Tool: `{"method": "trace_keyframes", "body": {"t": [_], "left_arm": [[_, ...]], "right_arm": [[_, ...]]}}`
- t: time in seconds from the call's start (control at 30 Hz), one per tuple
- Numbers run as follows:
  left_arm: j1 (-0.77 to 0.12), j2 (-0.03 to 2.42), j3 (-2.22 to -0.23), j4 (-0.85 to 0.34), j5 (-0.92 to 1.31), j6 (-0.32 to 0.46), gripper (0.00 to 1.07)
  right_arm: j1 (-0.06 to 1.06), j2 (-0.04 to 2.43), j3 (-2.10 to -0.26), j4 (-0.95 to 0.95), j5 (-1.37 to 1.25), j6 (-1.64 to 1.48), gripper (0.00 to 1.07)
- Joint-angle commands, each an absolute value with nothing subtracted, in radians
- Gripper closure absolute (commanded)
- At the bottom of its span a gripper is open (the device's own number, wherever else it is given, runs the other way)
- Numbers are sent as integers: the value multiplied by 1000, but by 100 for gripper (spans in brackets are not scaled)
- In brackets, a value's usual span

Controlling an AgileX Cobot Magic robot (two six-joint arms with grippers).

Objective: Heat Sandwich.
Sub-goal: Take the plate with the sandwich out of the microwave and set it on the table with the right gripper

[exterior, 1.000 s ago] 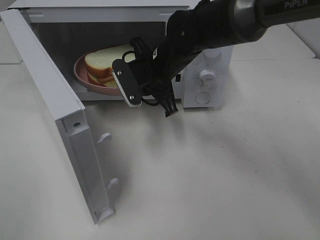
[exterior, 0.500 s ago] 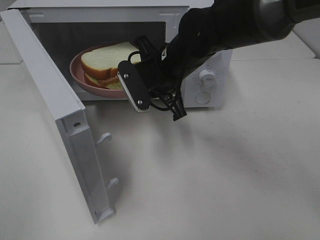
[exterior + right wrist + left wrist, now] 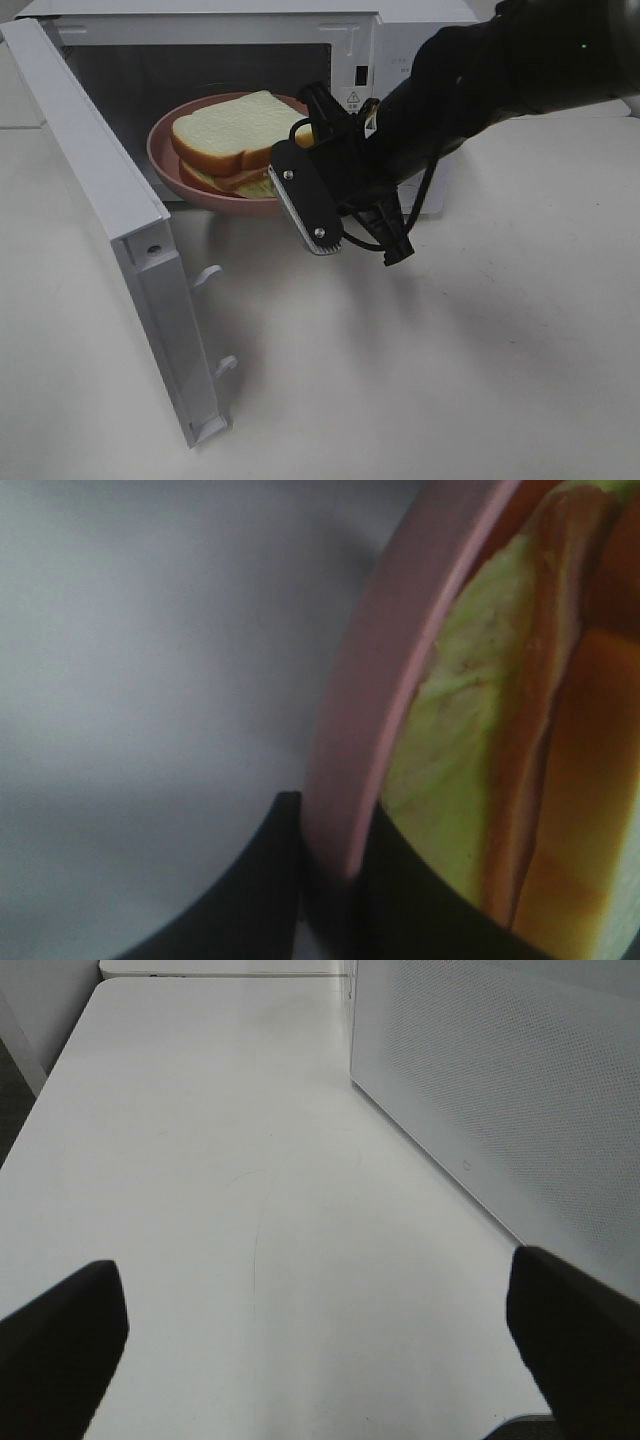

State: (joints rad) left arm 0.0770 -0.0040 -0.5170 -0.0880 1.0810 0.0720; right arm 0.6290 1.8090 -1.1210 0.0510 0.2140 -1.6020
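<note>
- A plain white worktop carries the microwave, its door open.
- Right claw grips the pink plate; sandwich rides at the microwave's mouth.
- Left claw gapes, idle.
- Door closing looks undone; heating looks done.

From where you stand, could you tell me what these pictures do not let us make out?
- Microwave knobs: exterior high view, hidden behind the right arm.
- Right gripper where it clamps the plate: exterior view blocks it with the arm; the wrist view shows the plate's rim between the fingers, but the fingers only dark and blurred.
- Sandwich: filling mostly hidden by the bread; wrist view cuts it off.
- Left gripper: only its fingertips show.
</note>
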Motion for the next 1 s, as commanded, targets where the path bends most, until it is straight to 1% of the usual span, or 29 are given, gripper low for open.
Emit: {"method": "trace_keyframes", "body": {"t": [0.03,0.67,1.0], "left_arm": [[72,-13,-517,-87,1071,69,9],[72,-13,-517,-87,1071,69,9],[72,-13,-517,-87,1071,69,9]], "right_arm": [[619,1747,-1080,57,155,-1577,107],[619,1464,-843,57,155,-1577,107],[619,1280,-736,52,261,-1573,107]]}}
